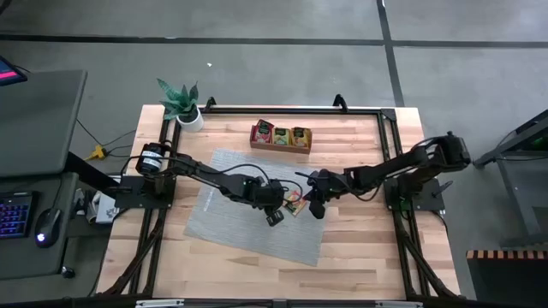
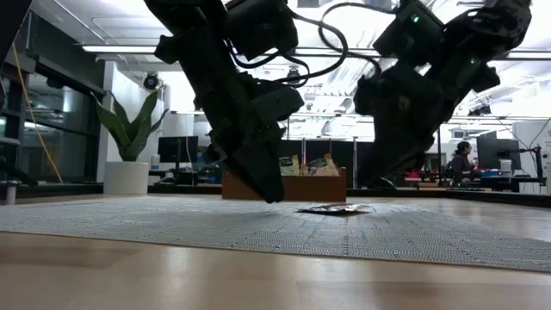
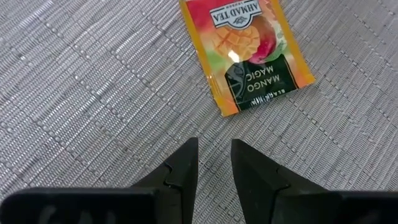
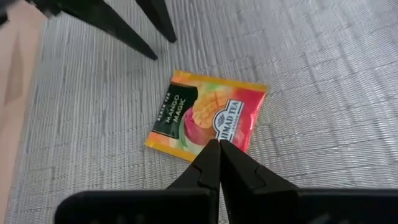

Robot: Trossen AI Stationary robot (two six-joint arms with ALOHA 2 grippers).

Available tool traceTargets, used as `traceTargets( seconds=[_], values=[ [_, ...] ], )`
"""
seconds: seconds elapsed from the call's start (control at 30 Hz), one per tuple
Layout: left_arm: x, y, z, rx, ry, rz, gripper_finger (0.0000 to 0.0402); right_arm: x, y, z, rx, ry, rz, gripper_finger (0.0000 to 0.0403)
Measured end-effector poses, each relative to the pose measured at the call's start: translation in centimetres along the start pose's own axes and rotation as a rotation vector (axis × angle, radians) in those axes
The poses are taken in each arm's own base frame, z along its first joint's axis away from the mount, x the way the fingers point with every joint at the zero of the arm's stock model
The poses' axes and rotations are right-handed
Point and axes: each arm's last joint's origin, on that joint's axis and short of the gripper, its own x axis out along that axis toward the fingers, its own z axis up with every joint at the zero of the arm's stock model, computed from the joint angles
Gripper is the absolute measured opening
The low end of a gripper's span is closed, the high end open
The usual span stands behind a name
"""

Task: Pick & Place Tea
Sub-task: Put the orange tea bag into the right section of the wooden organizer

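Note:
One tea sachet (image 1: 295, 203), orange and red with a dark green label patch, lies flat on the grey woven mat (image 1: 231, 214). It also shows in the left wrist view (image 3: 245, 53), the right wrist view (image 4: 205, 118) and the low view (image 2: 331, 208). My left gripper (image 3: 214, 152) stands just left of it, low over the mat, open by a narrow gap, with the sachet lying ahead of its fingertips. My right gripper (image 4: 219, 146) is shut, and its fingertips point down at the sachet's red edge (image 4: 233, 144). My right gripper comes at the sachet from above, slanting in from the table's right. Its shut fingertips (image 4: 211, 155) stand at the red edge. Whether they touch it, I cannot tell. The sachet lies flat on the mat.
The brown wooden tray (image 1: 281, 147) stands beyond the mat toward the far edge, with sachets upright in its compartments. A potted plant (image 1: 181, 103) sits at the far left corner. A dark rail frame (image 1: 385, 137) runs round the table.

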Motion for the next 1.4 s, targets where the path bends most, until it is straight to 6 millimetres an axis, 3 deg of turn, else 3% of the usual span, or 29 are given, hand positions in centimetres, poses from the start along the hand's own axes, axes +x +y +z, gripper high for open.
traceTargets(
  seconds=[0.33,0.73,0.93,1.2,1.4],
  values=[
    [0.0,0.1,-0.1,-0.013,0.010,0.004,0.0094,2.4,-0.6,-1.0,0.050,0.030,-0.006,0.0000],
    [0.0,-0.1,0.1,-0.078,-0.008,-0.011,0.0094,2.6,-0.3,-1.4,0.166,0.060,0.011,0.0000],
    [0.0,-0.3,1.0,-0.136,-0.029,-0.125,0.0094,2.7,-0.3,-1.5,0.165,0.062,0.010,0.0000],
    [0.5,2.5,2.5,-0.328,0.063,-0.181,0.0097,2.7,-0.3,-1.5,0.166,0.076,0.023,0.0000],
    [0.6,3.8,3.4,-0.403,0.134,-0.292,0.0157,2.7,-0.3,-1.6,0.155,0.087,0.034,0.0000]
  ],
)
